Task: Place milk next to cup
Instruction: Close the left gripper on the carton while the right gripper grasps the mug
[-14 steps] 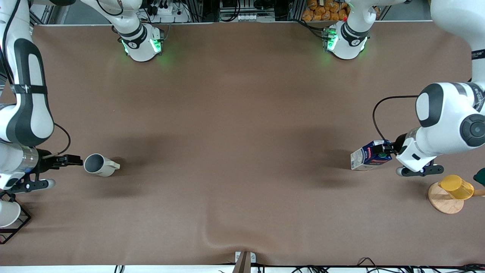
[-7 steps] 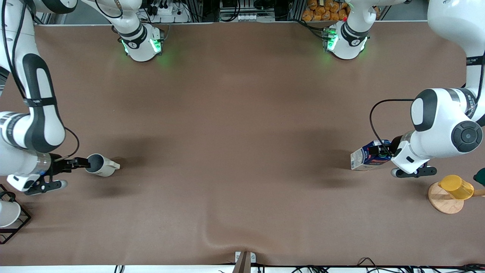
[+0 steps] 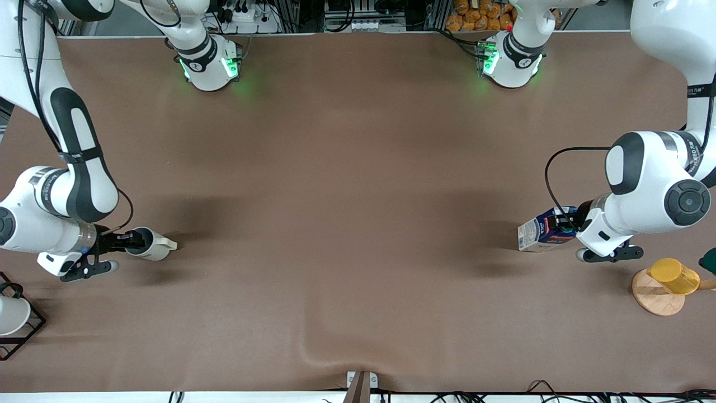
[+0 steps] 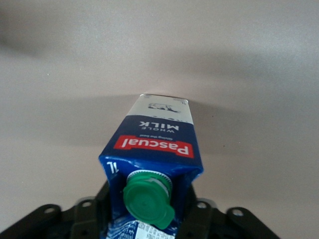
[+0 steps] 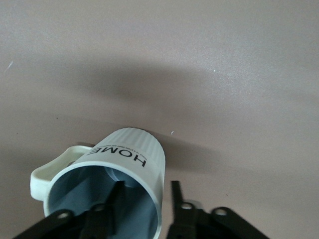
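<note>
Both arms have pushed in since a second ago: the right gripper (image 3: 133, 241) now reaches into the mouth of the mug (image 3: 150, 244), and the left gripper (image 3: 569, 225) sits further up the top of the milk carton (image 3: 545, 230).

Front view: mug and carton both stand upright on the brown table (image 3: 358, 224), well apart, each at its own arm's end. A yellow cup on a wooden base (image 3: 665, 285) stands near the carton, closer to the camera.

Left wrist view: fingers are pressed onto the milk carton (image 4: 152, 159) at the gable, one each side by the green cap (image 4: 148, 197). Blue top, red Pascal band, white lettering reading "whole milk", no dents I can see.

Right wrist view: one finger sits inside the mug (image 5: 119, 186), one outside, closing on the ribbed wall. Off-white, grey inside, "HOME" printed, handle off to one side.

What worries me: a gable-only grip could let the carton swing or slip when lifted, and a thin-wall pinch could let the mug rotate.
</note>
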Action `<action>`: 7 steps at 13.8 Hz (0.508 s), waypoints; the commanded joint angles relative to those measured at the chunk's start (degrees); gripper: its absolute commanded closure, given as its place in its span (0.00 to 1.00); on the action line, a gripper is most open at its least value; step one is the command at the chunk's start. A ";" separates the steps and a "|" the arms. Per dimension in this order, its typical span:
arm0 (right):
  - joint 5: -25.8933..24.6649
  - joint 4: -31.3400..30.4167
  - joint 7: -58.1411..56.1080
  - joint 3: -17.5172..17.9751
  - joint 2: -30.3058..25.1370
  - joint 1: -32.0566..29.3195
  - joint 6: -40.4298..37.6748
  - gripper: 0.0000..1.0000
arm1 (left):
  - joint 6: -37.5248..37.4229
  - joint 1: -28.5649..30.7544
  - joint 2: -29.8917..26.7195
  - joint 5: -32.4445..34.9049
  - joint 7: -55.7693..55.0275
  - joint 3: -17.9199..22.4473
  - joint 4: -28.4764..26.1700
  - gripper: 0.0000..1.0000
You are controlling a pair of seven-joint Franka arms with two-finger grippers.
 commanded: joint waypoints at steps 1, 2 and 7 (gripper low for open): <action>1.75 -0.36 -1.10 0.95 -1.64 -1.10 -0.95 1.00 | -0.16 -0.17 -0.06 0.89 1.16 0.09 0.51 0.48; 2.10 1.12 -1.10 0.95 -1.64 -1.02 -2.96 1.00 | -0.16 -0.26 -0.15 0.98 1.16 0.09 0.68 0.49; 4.74 10.09 7.76 2.17 -2.60 2.75 -17.11 1.00 | -0.42 -0.35 -0.67 0.98 1.16 -0.09 1.47 0.54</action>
